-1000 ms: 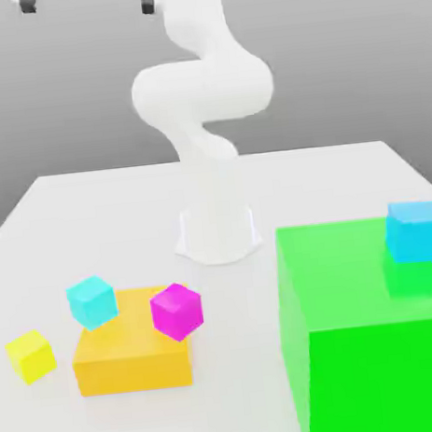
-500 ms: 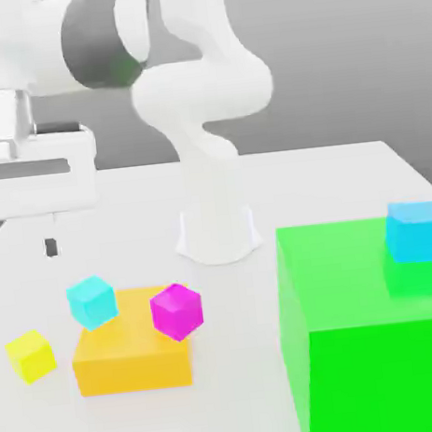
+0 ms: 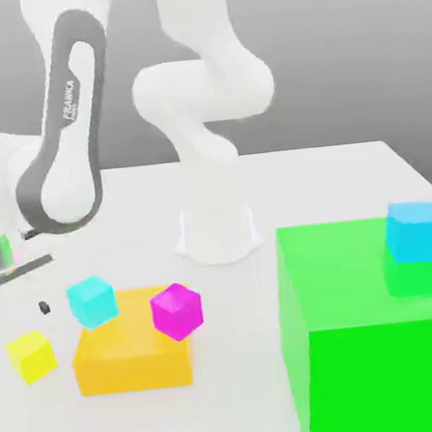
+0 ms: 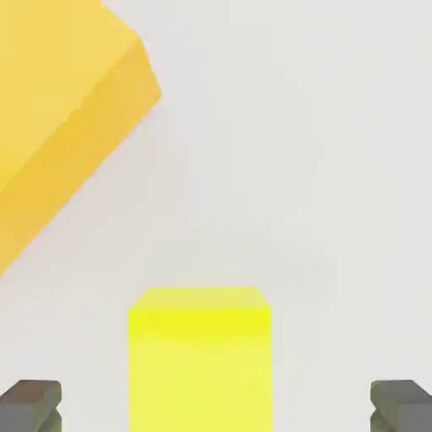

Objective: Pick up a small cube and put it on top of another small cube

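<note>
Arm's swung down from up high, gripper (image 4: 216, 407) now spread wide w/ fingertips (image 4: 30, 403) either side of yellow cube (image 4: 201, 359), nothing grasped yet — lined up for pick.

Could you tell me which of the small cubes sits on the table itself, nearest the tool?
The yellow cube; it rests alone on the table, while the cyan cube and magenta cube sit on the orange block.

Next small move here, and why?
Probably a short drop straight down, then close. In the hand view the yellow cube sits centred between the two open fingers, which still flank it without touching. The exterior view shows it resting on the table beside the orange block, apart from it.
</note>
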Controlling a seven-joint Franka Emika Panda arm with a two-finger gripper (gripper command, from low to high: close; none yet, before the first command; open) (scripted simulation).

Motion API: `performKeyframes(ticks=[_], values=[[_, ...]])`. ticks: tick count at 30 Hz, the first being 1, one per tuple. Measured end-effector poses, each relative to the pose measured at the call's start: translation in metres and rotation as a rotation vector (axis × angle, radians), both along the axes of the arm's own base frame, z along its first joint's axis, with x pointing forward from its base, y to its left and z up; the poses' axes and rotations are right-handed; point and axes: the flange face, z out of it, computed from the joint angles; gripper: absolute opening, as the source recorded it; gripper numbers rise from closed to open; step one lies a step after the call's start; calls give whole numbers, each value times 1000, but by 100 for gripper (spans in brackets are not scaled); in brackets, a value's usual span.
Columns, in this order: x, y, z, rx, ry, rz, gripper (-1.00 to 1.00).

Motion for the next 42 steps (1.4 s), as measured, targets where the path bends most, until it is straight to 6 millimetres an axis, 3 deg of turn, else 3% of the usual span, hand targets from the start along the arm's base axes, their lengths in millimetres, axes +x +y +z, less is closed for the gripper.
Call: performKeyframes(ticks=[2,3,10,16,19,23,28,33,38,42], values=[[-1,0,-24,1,2,0,0],[-2,1,-32,3,2,0,-100],[-2,1,-32,6,2,0,-100],[4,2,26,9,4,1,-100],[27,30,53,32,5,50,-100],[55,91,88,56,13,161,-100],[62,151,127,64,34,254,-100],[56,212,160,46,59,358,-100],[20,238,153,13,14,448,-100],[16,242,116,10,5,463,-100]])
